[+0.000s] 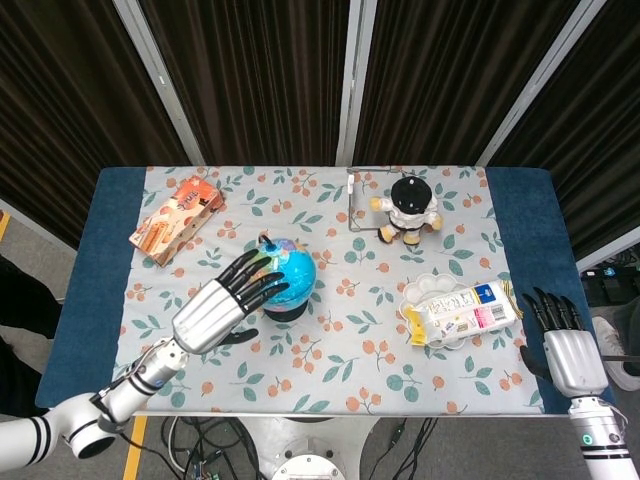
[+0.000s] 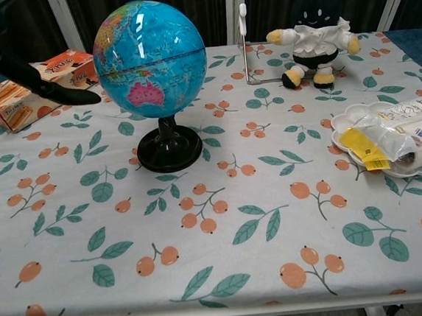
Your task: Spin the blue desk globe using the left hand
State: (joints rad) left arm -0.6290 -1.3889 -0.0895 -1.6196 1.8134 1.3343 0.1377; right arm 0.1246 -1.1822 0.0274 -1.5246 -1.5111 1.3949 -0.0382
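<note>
The blue desk globe (image 1: 292, 272) stands on its black base (image 2: 169, 149) left of the table's middle, with blue ocean and a pink landmass facing the chest view (image 2: 151, 60). My left hand (image 1: 222, 304) hovers at its left side with the fingers spread, and the black fingertips (image 1: 272, 284) overlap the globe's edge in the head view. The chest view shows only one black finger (image 2: 48, 83), apart from the globe, so I cannot tell whether the hand touches it. My right hand (image 1: 562, 346) lies open off the table's front right corner, holding nothing.
An orange snack box (image 1: 176, 218) lies at the back left. A black-and-white plush doll (image 1: 408, 208) and a thin metal stand (image 1: 354, 200) stand at the back centre. A white dish (image 2: 361, 117) holding a wrapped packet (image 1: 464, 310) sits at the right.
</note>
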